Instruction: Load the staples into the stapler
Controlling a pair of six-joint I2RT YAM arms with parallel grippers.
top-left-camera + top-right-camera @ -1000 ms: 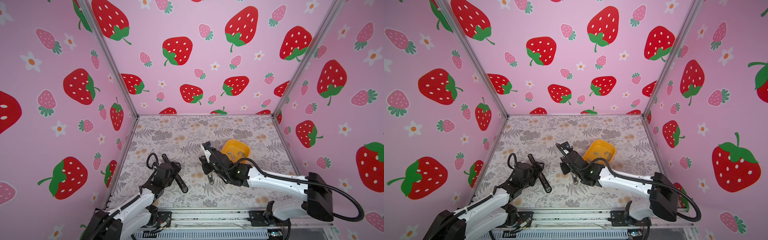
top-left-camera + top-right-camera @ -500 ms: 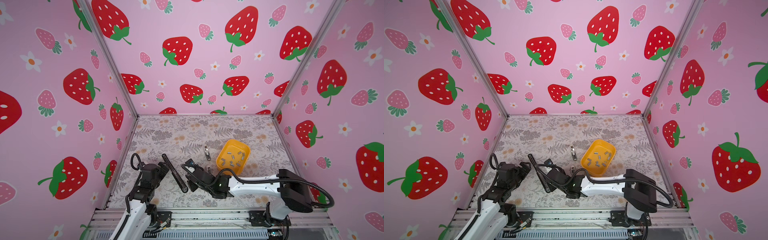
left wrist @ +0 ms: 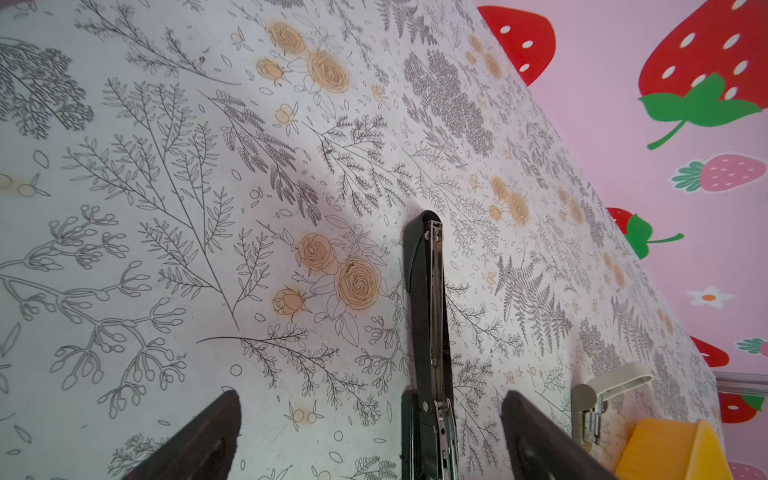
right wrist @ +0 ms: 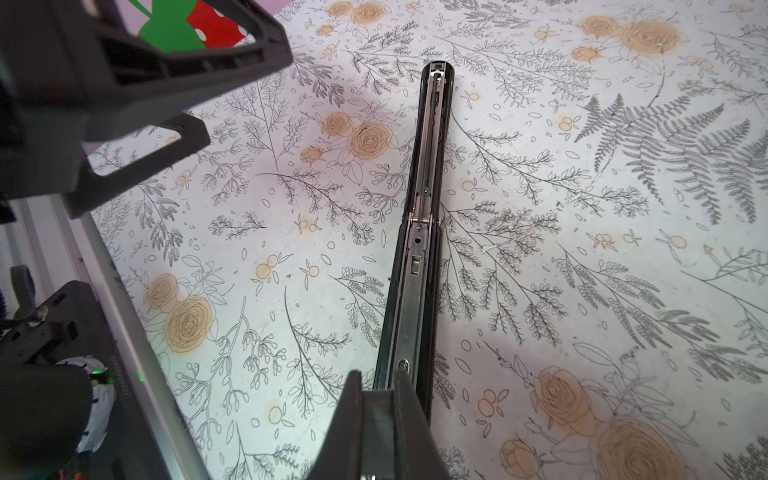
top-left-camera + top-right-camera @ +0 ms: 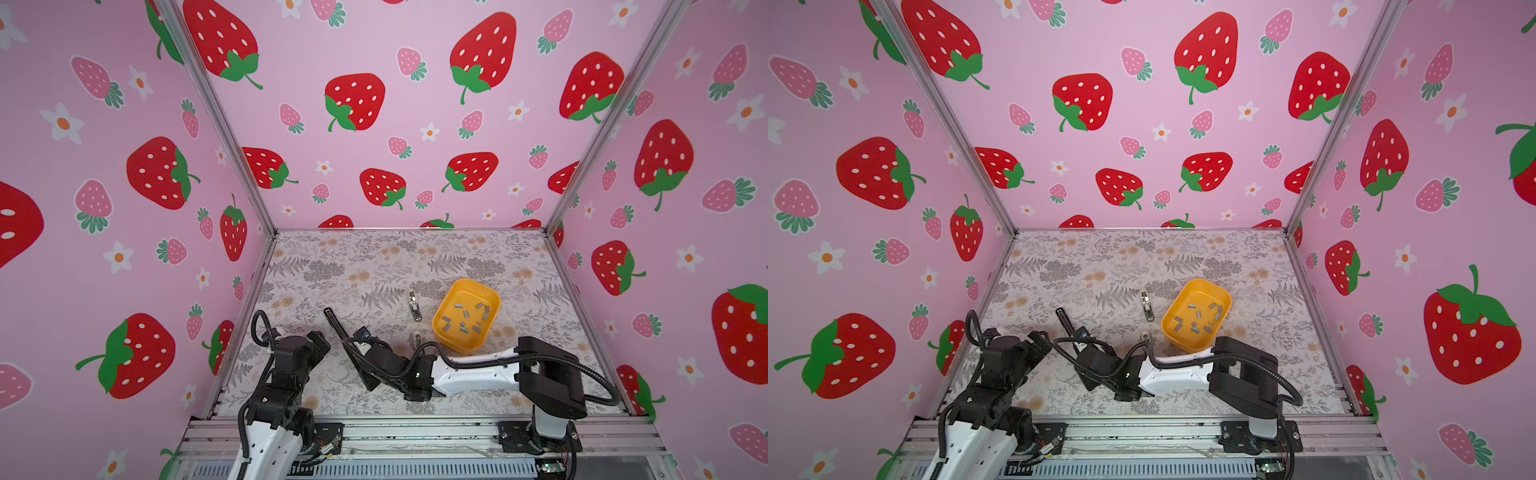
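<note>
The black stapler (image 5: 336,324) (image 5: 1066,322) lies opened flat on the floral table, its metal channel facing up (image 4: 424,187) (image 3: 428,311). My right gripper (image 5: 369,380) (image 5: 1090,380) (image 4: 376,386) is shut, with its tips at the stapler's near end; whether they pinch it I cannot tell. Just left of the stapler hangs my left gripper (image 5: 320,343) (image 5: 1040,343) (image 3: 370,440) (image 4: 245,99), open and holding nothing. The staples (image 5: 465,318) (image 5: 1198,318), several short grey strips, lie in a yellow tray (image 5: 494,299) (image 5: 1225,297) at the right.
A small metal piece (image 5: 414,305) (image 5: 1146,305) lies left of the tray. A small beige thing with a metal part (image 3: 611,386) (image 5: 417,337) sits near the tray's front corner. Pink strawberry walls close three sides; a metal rail (image 5: 415,432) runs along the front.
My right gripper has swung from beside the yellow tray to the stapler's near end. My left arm has drawn back from the stapler toward the front left. The stapler has stayed put.
</note>
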